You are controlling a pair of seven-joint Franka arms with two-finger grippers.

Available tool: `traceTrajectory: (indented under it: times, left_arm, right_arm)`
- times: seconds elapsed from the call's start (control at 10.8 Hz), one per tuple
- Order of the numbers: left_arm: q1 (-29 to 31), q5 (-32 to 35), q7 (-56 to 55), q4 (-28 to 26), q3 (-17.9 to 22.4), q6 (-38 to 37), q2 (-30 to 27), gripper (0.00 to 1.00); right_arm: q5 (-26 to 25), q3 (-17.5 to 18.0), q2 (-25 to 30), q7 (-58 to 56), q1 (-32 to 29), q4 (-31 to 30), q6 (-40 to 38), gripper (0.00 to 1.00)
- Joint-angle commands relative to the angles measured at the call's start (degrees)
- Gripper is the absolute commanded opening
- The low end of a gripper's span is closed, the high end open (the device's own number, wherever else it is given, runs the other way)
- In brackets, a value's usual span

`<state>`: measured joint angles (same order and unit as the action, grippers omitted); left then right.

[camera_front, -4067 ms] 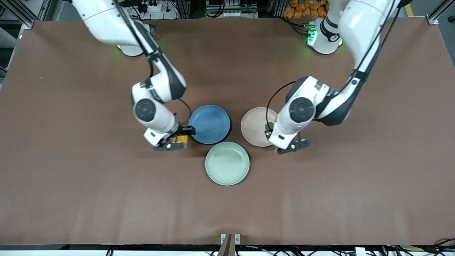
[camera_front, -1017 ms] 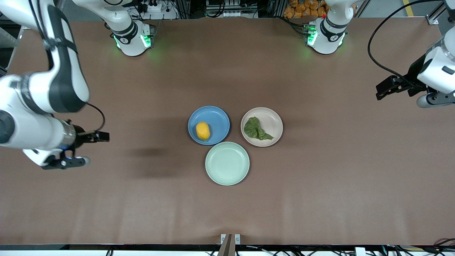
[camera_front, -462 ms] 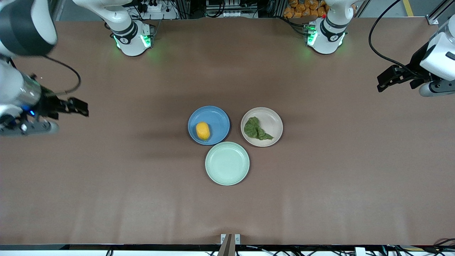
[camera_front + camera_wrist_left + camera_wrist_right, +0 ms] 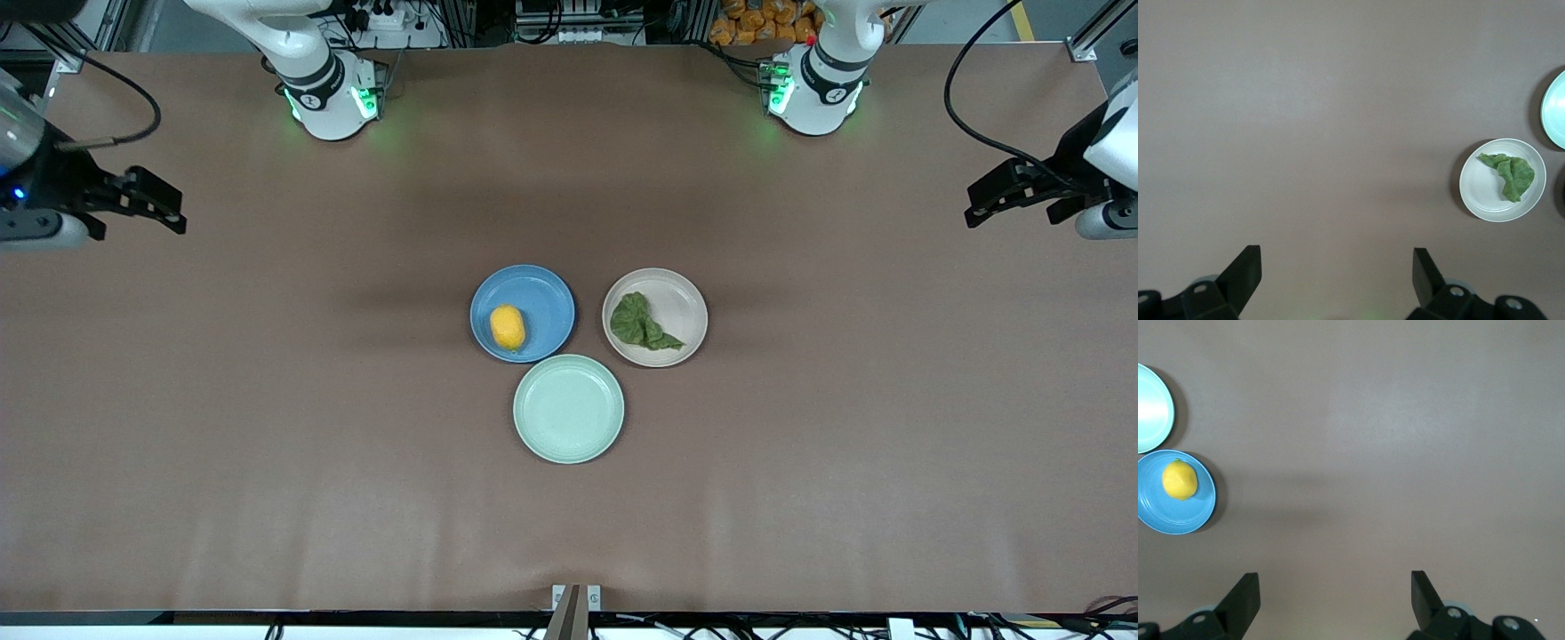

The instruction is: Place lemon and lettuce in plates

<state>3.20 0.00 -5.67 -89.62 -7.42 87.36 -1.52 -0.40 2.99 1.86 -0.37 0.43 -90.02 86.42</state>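
lemon (image 4: 508, 327) on plate (image 4: 542, 298), lettuce (image 4: 642, 323) on plate (image 4: 683, 307)

No readable text or labels anywhere.

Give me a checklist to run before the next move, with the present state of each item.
1. Lemon lies in the blue plate: ok.
2. Lettuce lies in the beige-pink plate: ok.
3. Left end effector is open and holds nothing, up over the table at the left arm's end: ok.
4. Right end effector is open and holds nothing, up over the table at the right arm's end: ok.
5. Mint-green plate, nearer to the front camera than the other two, has nothing in it: ok.
6. Both arms are apart from all three plates: ok.
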Motion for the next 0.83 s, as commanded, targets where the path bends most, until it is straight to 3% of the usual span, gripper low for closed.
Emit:
traceTrajectory:
  times: [0.0, 0.18, 0.55, 0.74]
  left_arm:
    - [-1.71, -1.4, 1.18, 0.15, 1.01, -1.23, -0.68, 1.0]
    - [-3.2, -1.4, 1.18, 0.15, 2.23, -1.49, -0.68, 1.0]
    - [-3.29, -1.14, 2.06, 0.15, 2.24, -1.49, -0.77, 1.0]
    - [-2.94, -1.14, 2.33, 1.81, 2.41, -1.49, -0.51, 1.0]
  right_arm:
    - [-0.48, -0.69, 0.77, -0.51, -1.48, 0.45, -3.35, 1.0]
    - [-0.56, -3.5, -0.63, -1.65, -0.78, 2.9, -3.54, 1.0]
    - [-0.04, -4.05, -1.68, -1.39, -1.31, 3.96, -6.08, 1.0]
    - [0.67, -4.04, -5.19, -1.3, -1.39, 8.78, -9.32, 1.0]
